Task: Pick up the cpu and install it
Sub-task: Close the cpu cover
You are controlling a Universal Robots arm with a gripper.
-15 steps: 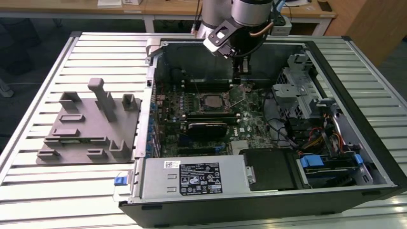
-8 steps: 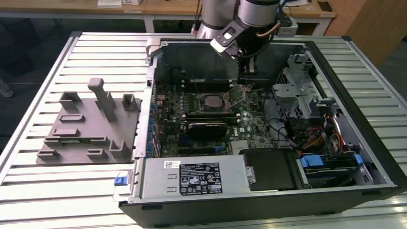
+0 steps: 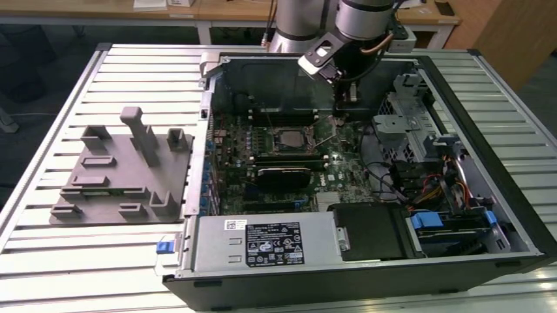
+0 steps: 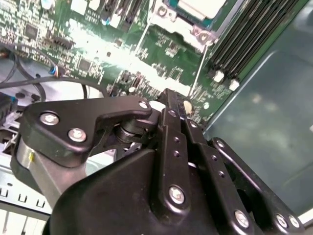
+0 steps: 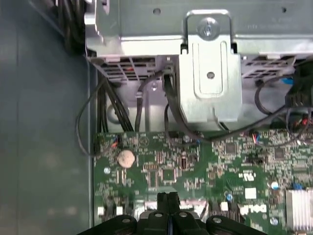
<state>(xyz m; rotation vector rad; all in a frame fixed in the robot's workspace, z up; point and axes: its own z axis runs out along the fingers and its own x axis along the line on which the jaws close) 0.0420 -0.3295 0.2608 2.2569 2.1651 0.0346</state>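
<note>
One black metal hand (image 5: 168, 197), clenched shut on nothing, near the flat silvery square cpu (image 4: 200, 6).

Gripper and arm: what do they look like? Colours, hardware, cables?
The arm is built of silver-grey cylinders; a copper-coloured cable loops at its wrist. The gripper is matt black: flat linkage bars pinned with silver screws, narrowing to two slim fingers.

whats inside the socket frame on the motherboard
In the second wrist view, a silver-white plate, likely the cpu, lies inside the socket frame. Whatever is under it is covered.
</note>
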